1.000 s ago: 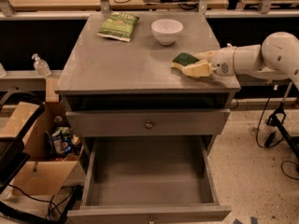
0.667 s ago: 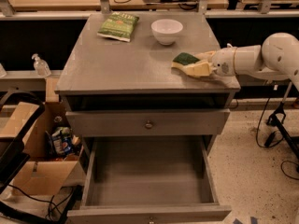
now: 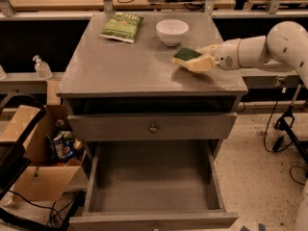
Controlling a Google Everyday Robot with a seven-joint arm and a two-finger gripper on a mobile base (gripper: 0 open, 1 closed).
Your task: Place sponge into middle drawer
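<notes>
The sponge [image 3: 189, 58], yellow foam with a dark green top, is held just above the right part of the cabinet's grey top [image 3: 120, 66]. My gripper [image 3: 204, 58] reaches in from the right on a white arm and is shut on the sponge's right end. The middle drawer [image 3: 91, 179] is pulled wide open below, and its plain grey inside holds nothing. It lies lower than the sponge, to its left and nearer the camera.
A white bowl [image 3: 172, 31] and a green snack bag [image 3: 121, 26] sit at the back of the top. The shallower drawer front with a knob [image 3: 153, 127] is closed above the open drawer. A cardboard box [image 3: 33, 177] and a bottle [image 3: 42, 67] stand left; cables lie on the floor at the right.
My gripper has carried the sponge slightly left and up off the top. The drawer, bowl and bag have not moved.
</notes>
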